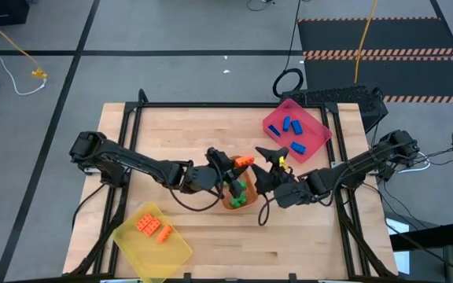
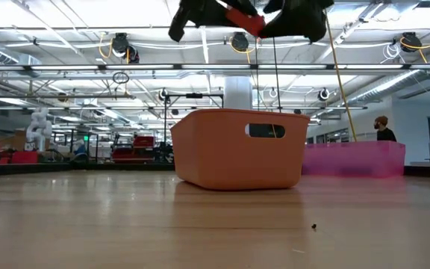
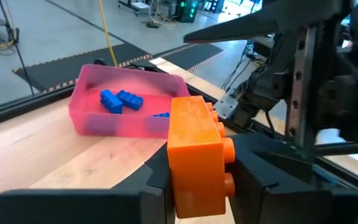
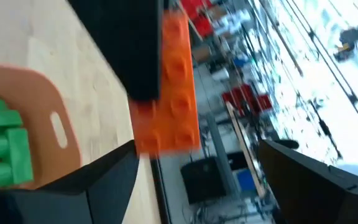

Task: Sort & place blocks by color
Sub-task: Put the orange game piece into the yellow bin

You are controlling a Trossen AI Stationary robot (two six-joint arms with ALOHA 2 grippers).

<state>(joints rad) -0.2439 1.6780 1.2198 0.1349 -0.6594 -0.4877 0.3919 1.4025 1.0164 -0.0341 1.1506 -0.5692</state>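
Observation:
My left gripper (image 1: 238, 163) is shut on an orange studded block (image 1: 244, 161), high above the orange tray (image 1: 225, 201), which holds green blocks (image 1: 238, 191). In the left wrist view the block (image 3: 194, 155) fills the gap between my fingers. My right gripper (image 1: 272, 158) is open, just to the right of the block and facing it without touching. In the right wrist view the block (image 4: 169, 87) sits ahead of its spread fingers (image 4: 104, 180). In the low view both grippers and the block (image 2: 245, 21) hang at the top edge. Blue blocks (image 1: 293, 126) lie in the pink tray, and orange blocks (image 1: 152, 228) in the yellow tray. My left gripper pinches the orange block by its two opposite side faces (image 3: 182, 180) between both fingers. The fingers come roughly level from the table's left. The block is lifted clear, above the orange tray, and its studs (image 3: 227, 149) point sideways.
The pink tray (image 1: 317, 126) stands at the far right of the table, the yellow tray (image 1: 175, 251) at the near left corner. The orange tray (image 2: 241, 149) sits mid-table under both grippers. Bare wood (image 1: 171, 130) lies at the far left and near right.

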